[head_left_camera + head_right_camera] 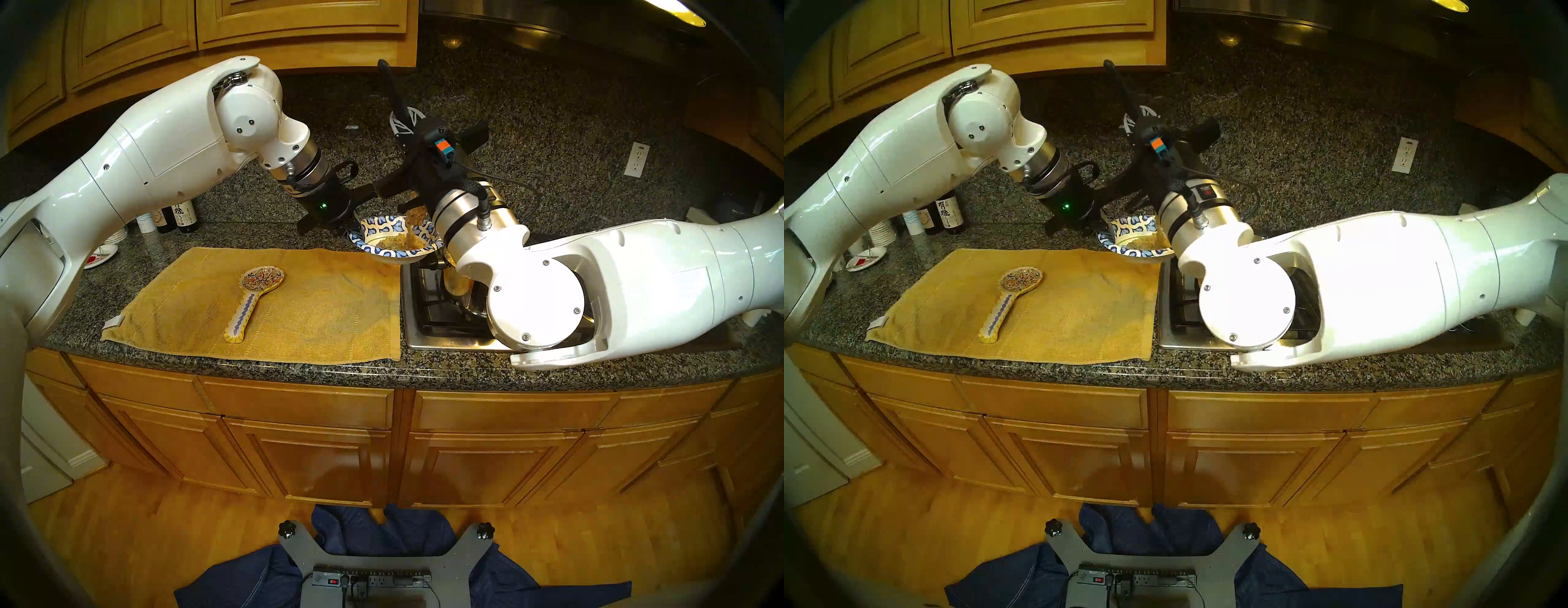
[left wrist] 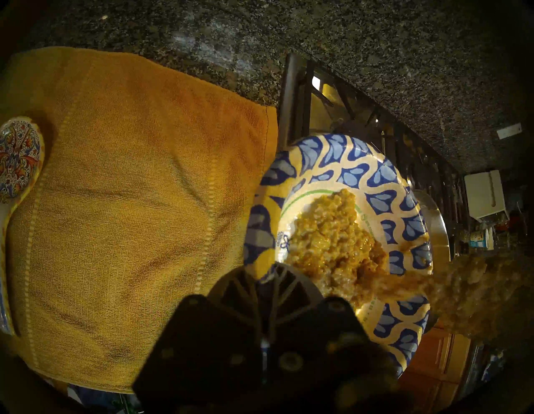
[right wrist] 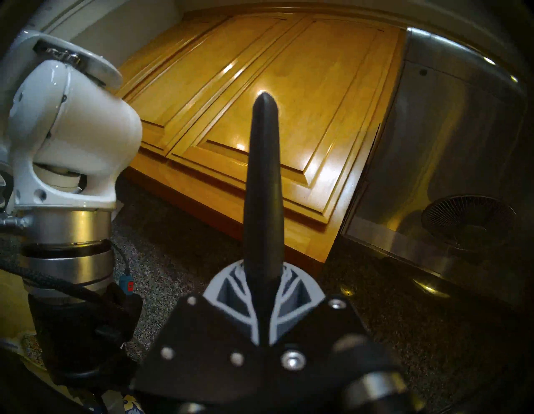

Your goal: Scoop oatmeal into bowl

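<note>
Left wrist view: my left jaws clamp bowl (image 2: pixel 341 162) rim near counter's stove edge; right jaws grip spoon handle (image 3: pixel 261 185), probably tipping oatmeal (image 2: pixel 332 240). Keep bowl level beneath.

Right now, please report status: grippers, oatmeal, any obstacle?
Left gripper shut on bowl rim, held over stove edge. Right gripper shut on spoon handle. Oatmeal in bowl, more dropping from spoon. No obstacle seen.

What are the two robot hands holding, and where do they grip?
The left gripper pinches the bowl by its rim. The right gripper clamps a black spoon handle partway along.
</note>
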You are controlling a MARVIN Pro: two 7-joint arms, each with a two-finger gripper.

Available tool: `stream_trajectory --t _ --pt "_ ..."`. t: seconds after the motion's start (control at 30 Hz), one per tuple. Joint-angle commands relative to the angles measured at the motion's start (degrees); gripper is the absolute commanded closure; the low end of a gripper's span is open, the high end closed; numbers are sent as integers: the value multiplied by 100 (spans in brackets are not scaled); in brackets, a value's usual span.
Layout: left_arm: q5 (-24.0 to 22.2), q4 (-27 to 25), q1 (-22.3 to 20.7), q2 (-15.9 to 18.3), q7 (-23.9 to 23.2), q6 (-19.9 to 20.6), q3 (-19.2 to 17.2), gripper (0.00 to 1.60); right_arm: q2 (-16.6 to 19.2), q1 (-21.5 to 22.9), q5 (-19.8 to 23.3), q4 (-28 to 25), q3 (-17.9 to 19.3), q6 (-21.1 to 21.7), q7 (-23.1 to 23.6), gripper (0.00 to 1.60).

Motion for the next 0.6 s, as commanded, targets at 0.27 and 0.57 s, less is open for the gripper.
stream_trajectory --t 0.27,0.57 --pt "5 12 -173 -17 372 17 -260 160 -94 117 -418 95 -20 115 -223 160" --pt "5 13 -160 -20 380 19 -279 160 -103 124 -475 112 -69 111 -233 160"
